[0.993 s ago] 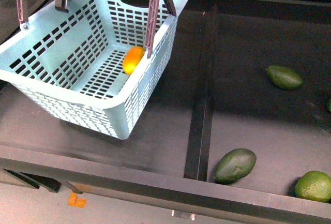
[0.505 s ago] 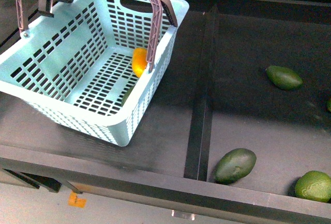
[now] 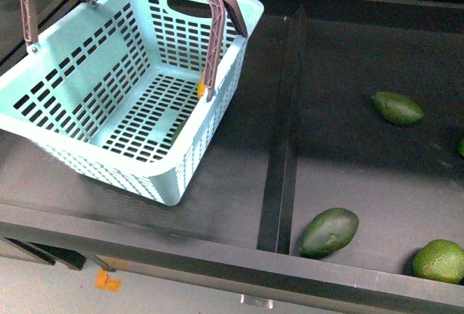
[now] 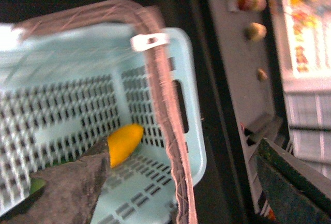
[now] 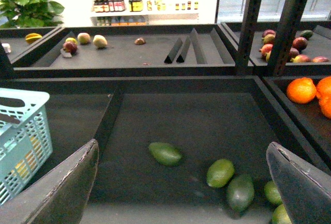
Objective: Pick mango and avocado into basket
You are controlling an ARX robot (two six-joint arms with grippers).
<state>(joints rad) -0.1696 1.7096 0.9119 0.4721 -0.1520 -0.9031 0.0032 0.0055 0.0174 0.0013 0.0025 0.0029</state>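
The turquoise basket (image 3: 109, 147) stands at the left of the dark shelf, its brown handles (image 3: 217, 31) raised. The yellow-orange mango (image 4: 124, 142) lies inside it by the wall; in the front view only a sliver (image 3: 200, 91) shows behind a handle. A green sliver (image 4: 35, 186) shows on the basket floor; I cannot tell what it is. Avocados lie in the right bay: one far (image 3: 397, 108), one near the divider (image 3: 330, 231), one at the front right (image 3: 438, 260). My left gripper (image 4: 176, 198) is open above the basket. My right gripper (image 5: 178, 198) is open above the avocados (image 5: 165, 153). Neither gripper shows in the front view.
A raised black divider (image 3: 279, 176) separates the basket's bay from the avocado bay. A black lip (image 3: 217, 259) runs along the shelf's front. The right wrist view shows more green fruit (image 5: 221, 173), oranges (image 5: 302, 89) in a neighbouring bin and the basket's corner (image 5: 20, 136).
My left gripper, by the basket's far left rim a second ago, has gone out of the front view. The basket has shifted a little and the mango has rolled behind the handle.
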